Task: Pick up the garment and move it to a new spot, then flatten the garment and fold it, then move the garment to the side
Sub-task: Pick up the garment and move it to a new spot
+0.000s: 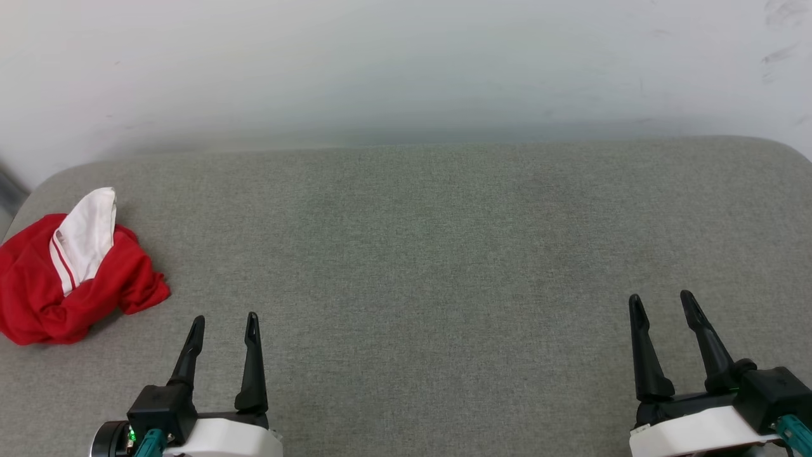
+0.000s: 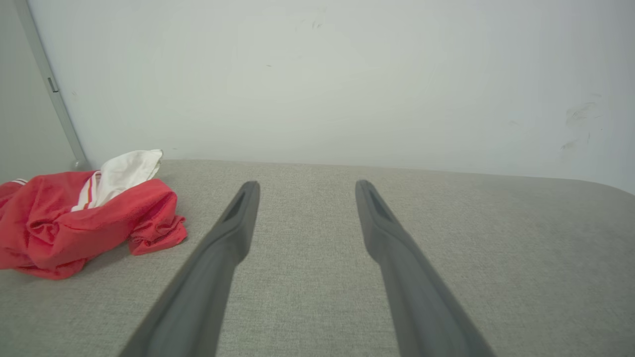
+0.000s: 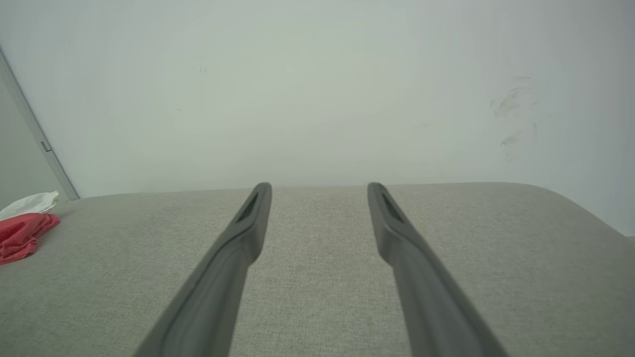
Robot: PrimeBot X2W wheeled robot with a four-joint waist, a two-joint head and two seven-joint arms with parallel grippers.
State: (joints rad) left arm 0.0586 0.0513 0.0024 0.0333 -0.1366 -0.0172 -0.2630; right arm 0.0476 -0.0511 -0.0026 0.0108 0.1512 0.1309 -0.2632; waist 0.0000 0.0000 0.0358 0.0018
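The garment point(image 1: 70, 273) lies crumpled at the cushion's point(image 1: 444, 241) left; both end effectors, left point(image 1: 225, 327) and right point(image 1: 663, 304), spread, empty.

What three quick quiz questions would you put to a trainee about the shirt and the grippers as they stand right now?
1. Fill in the blank: the left gripper and the right gripper both stand ____, holding nothing.
2. Multiple choice: which is nearer the garment, bunched on the grey surface?
A. the left gripper
B. the right gripper
C. both equally near
3. True or false: the garment already lies flat and folded.

Key: 1. open; 2. A; 3. false, it is a crumpled heap with a white sleeve on top.
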